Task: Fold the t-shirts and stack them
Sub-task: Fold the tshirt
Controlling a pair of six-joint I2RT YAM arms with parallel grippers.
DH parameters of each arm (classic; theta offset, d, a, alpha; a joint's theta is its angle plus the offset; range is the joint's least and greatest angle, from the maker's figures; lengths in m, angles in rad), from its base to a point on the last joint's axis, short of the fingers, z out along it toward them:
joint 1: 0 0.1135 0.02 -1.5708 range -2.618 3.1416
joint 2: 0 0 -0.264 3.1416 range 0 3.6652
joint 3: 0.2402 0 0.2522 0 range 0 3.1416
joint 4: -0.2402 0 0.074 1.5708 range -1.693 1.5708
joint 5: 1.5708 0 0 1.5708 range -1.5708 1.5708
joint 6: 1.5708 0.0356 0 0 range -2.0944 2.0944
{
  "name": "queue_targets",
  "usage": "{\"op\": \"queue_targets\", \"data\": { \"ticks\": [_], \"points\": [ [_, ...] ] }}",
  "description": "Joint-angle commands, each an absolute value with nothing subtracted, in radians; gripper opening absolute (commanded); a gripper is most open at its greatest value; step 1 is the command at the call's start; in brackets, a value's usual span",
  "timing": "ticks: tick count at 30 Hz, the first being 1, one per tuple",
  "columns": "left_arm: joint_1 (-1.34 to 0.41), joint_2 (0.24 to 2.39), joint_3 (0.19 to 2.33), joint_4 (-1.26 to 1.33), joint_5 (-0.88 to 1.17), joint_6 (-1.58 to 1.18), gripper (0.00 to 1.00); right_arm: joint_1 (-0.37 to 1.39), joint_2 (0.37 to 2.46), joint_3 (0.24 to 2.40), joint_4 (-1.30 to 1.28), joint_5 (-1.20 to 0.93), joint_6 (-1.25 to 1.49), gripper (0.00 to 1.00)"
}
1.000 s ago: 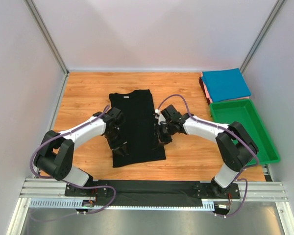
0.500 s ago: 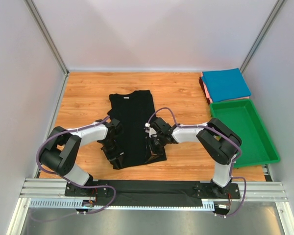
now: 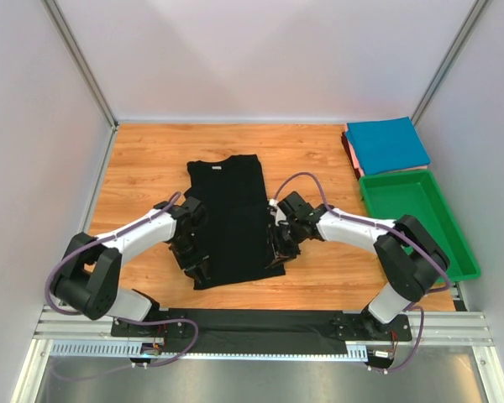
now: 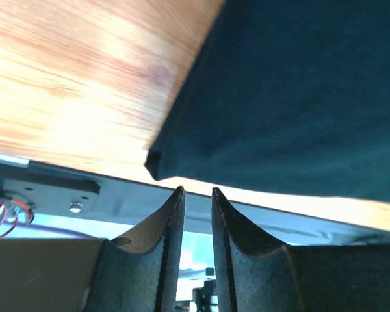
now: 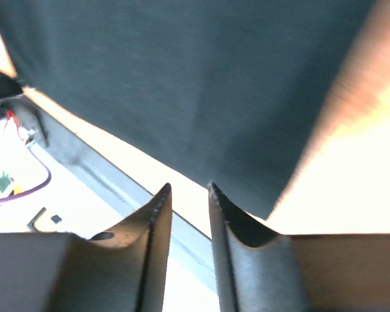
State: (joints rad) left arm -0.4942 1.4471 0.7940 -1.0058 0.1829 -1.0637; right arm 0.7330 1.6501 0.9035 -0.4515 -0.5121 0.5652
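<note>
You have the spread-out t-shirt point(image 3: 228, 220) lying flat on the middle of the table point(image 3: 143, 159), collar toward the far side. The left gripper point(image 4: 196, 190) is at its near left corner and the right gripper point(image 5: 187, 186) at its near right corner. In the far right corner the upper folded t-shirt point(image 3: 386, 144) lies on the lower folded t-shirt point(image 3: 351, 158), and the tray point(image 3: 412, 220) sits just in front of that stack, along the table's right edge.

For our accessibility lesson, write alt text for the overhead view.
A black t-shirt lies on a wooden table, the left gripper and right gripper at its lower edges. A folded blue shirt and green tray sit far right.
</note>
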Motion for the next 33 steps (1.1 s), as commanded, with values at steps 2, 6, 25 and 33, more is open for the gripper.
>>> {"op": "queue_targets", "data": {
  "ticks": [2, 6, 25, 33],
  "points": [
    [-0.466, 1.364, 0.695, -0.948, 0.255, -1.064, 0.37, 0.672, 1.571, 0.850, -0.580, -0.393, 0.571, 0.35],
    [-0.410, 1.267, 0.556, -0.859, 0.308, -1.095, 0.41, 0.618, 1.560, 0.824, -0.586, -0.379, 0.609, 0.40],
    [-0.357, 1.221, 0.489, -0.841, 0.271, -1.108, 0.44, 0.614, 1.612, 0.719, -0.422, -0.452, 0.644, 0.39],
    [-0.354, 1.131, 0.469, -0.919, 0.244, -1.104, 0.48, 0.614, 1.586, 0.683, -0.419, -0.425, 0.644, 0.30]
  ]
}}
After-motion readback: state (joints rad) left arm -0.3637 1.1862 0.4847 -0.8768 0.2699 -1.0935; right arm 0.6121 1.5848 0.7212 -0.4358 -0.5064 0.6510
